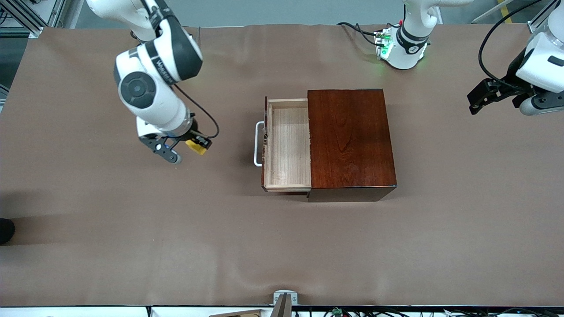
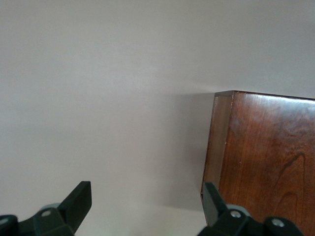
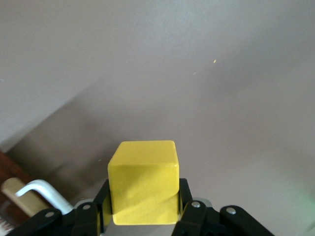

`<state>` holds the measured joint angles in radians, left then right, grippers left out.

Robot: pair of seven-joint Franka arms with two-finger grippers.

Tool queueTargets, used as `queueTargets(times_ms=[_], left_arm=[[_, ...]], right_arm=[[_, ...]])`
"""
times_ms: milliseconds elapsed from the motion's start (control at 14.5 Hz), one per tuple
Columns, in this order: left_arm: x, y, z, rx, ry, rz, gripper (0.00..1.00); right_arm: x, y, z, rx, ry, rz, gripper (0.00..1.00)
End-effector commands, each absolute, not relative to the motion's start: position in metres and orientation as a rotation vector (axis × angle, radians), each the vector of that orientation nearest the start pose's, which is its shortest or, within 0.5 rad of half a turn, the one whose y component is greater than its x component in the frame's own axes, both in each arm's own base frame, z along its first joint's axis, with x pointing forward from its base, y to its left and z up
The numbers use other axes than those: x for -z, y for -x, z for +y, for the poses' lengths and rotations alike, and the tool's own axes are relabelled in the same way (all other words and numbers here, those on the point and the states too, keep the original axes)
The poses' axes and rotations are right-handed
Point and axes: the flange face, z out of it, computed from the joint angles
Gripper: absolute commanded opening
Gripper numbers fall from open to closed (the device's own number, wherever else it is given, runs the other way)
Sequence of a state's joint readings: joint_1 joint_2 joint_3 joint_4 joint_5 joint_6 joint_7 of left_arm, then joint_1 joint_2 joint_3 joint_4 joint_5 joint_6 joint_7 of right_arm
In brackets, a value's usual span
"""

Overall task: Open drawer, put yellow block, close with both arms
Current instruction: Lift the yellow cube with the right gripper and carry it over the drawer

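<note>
The dark mahogany box (image 1: 350,141) stands mid-table with its drawer (image 1: 288,147) pulled out toward the right arm's end; the pale wood tray is empty and the white handle (image 1: 257,144) faces that end. My right gripper (image 1: 197,147) is shut on the yellow block (image 1: 196,147), held above the bare table toward the right arm's end from the handle. In the right wrist view the block (image 3: 143,181) sits between the fingers, with the handle (image 3: 42,191) at the edge. My left gripper (image 1: 480,96) is open and empty above the table at the left arm's end; its wrist view shows the box (image 2: 266,157) corner.
The brown table cover (image 1: 132,229) spreads around the box. The left arm's green-lit base (image 1: 398,44) stands at the table's edge farthest from the front camera. A small metal bracket (image 1: 284,299) sits at the nearest edge.
</note>
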<state>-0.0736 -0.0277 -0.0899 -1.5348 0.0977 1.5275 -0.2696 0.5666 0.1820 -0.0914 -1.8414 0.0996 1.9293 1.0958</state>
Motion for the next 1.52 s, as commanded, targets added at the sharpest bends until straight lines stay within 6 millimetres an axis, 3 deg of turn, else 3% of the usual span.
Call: queueTargets(times_ms=[0, 553, 691, 829, 1105, 1450], left_arm=[[-0.656, -0.529, -0.076, 0.077, 3.065, -0.142, 1.00], [-0.661, -0.524, -0.076, 0.080, 3.064, -0.141, 1.00], [-0.663, -0.522, -0.079, 0.081, 3.070, -0.134, 1.00], [-0.663, -0.520, -0.097, 0.080, 3.088, -0.119, 1.00], [-0.662, -0.519, -0.095, 0.062, 3.085, -0.121, 1.00], [-0.661, -0.519, -0.095, 0.057, 3.085, -0.119, 1.00]], right_arm=[[-0.440, -0.518, 0.307, -0.157, 2.919, 1.140, 0.16], [-0.443, -0.486, 0.394, -0.130, 2.749, 1.507, 0.15], [-0.441, -0.480, 0.408, -0.125, 2.704, 1.571, 0.15], [-0.436, -0.473, 0.427, -0.108, 2.626, 1.652, 0.15], [-0.423, -0.468, 0.452, -0.096, 2.544, 1.756, 0.15], [-0.424, -0.468, 0.478, -0.166, 2.434, 1.854, 0.15]])
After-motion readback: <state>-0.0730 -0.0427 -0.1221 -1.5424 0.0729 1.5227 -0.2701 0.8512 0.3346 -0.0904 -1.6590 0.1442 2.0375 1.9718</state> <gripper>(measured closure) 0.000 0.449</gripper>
